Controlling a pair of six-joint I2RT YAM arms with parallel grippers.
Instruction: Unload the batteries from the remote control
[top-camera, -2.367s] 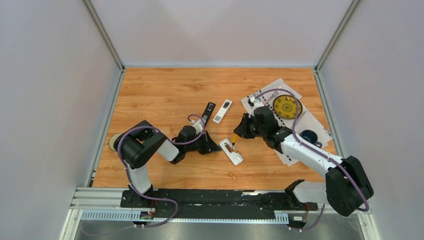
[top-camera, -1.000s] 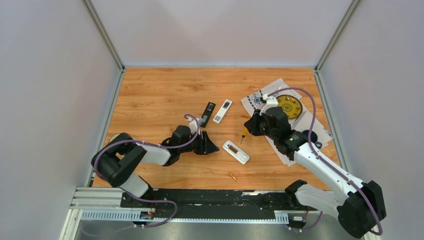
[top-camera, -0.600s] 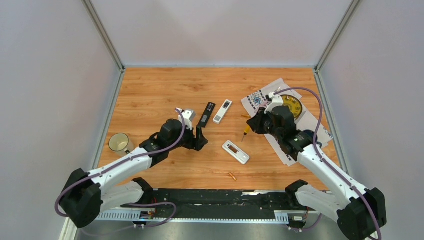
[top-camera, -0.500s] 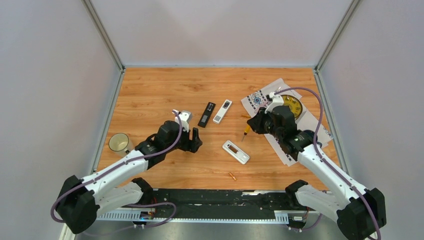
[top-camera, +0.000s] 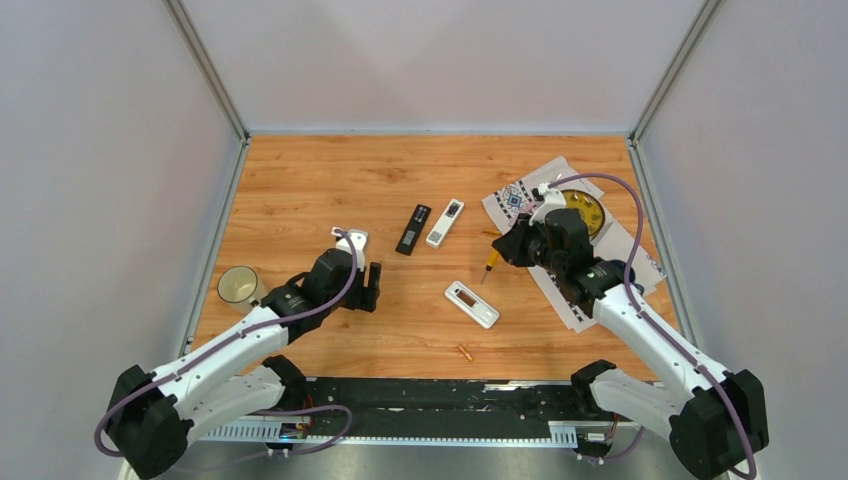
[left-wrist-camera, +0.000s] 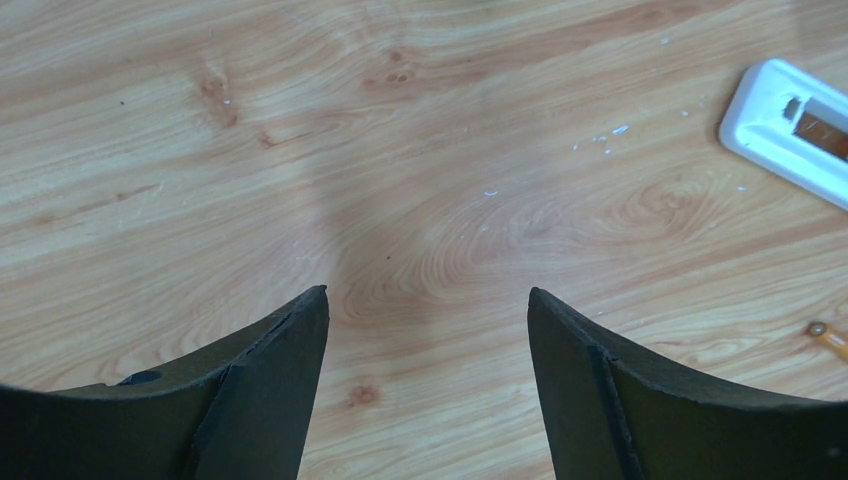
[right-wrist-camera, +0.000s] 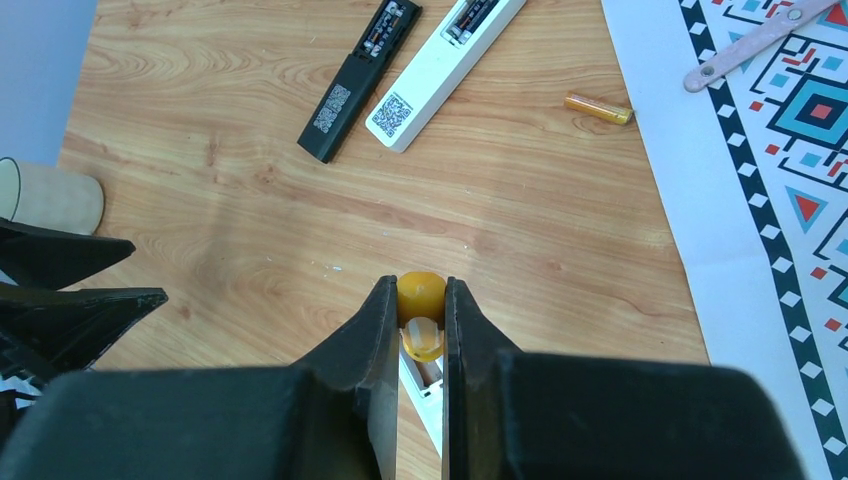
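Right hand clamped on yellow-handled screwdriver, near white open-backed remote control. Left hand spread wide, empty, over wooden tabletop.

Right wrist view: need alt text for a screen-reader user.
The right pincer is shut on a yellow screwdriver handle, above the wooden table. Beyond lie a black remote and a white remote side by side, and one orange battery beside a patterned mat.
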